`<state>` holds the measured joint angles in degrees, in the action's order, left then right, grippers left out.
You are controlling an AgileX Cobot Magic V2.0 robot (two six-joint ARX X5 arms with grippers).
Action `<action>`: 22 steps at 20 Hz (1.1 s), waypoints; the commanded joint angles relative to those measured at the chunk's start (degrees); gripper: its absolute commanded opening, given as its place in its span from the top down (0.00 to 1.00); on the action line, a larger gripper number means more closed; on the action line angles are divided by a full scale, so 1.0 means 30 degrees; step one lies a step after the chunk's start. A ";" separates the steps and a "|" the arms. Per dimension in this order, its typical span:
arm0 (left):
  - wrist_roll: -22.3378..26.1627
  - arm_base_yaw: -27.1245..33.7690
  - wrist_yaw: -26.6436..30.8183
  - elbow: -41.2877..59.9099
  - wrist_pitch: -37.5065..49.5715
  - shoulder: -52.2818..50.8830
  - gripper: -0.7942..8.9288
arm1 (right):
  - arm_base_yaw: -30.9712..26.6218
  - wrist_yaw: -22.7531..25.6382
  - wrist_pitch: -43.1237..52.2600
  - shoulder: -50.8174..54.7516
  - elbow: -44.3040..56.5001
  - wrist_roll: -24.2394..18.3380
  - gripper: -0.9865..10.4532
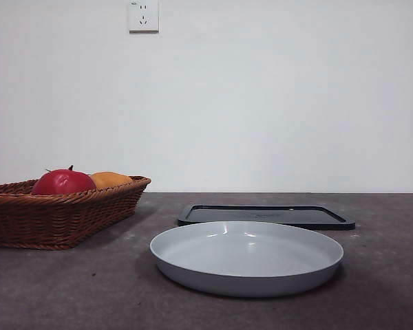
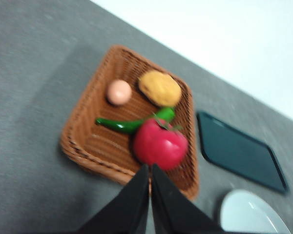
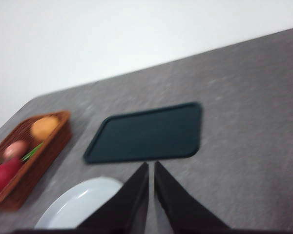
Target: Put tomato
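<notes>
The tomato [image 1: 62,183] is glossy deep red with a dark calyx and lies in the wicker basket [image 1: 27,216] at the left. In the left wrist view the tomato [image 2: 159,145] sits at the basket's near side, and my left gripper [image 2: 150,170] hangs high, short of the basket on its near side, jaws shut and empty. My right gripper [image 3: 150,168] is shut and empty, high above the table on the near side of the grey plate [image 3: 78,204] and the dark tray [image 3: 146,134]. Neither arm shows in the front view.
The basket [image 2: 93,141] also holds an orange-yellow fruit [image 2: 159,88], a pale pink fruit [image 2: 119,91] and a green pepper [image 2: 132,122]. The grey plate [image 1: 246,278] stands at the front centre, the dark flat tray [image 1: 265,215] behind it.
</notes>
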<state>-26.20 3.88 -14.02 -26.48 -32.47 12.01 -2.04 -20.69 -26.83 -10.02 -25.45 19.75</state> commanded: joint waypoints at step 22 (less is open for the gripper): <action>0.6258 -0.3184 -0.6768 -0.8990 -0.8575 0.7016 0.91 | 0.5391 -0.5311 -1.1183 -0.9763 -1.1096 -0.6237 0.90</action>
<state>-9.65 -5.58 -33.89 -52.36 -58.52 32.60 14.09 -36.40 -60.75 -39.05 -57.63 2.50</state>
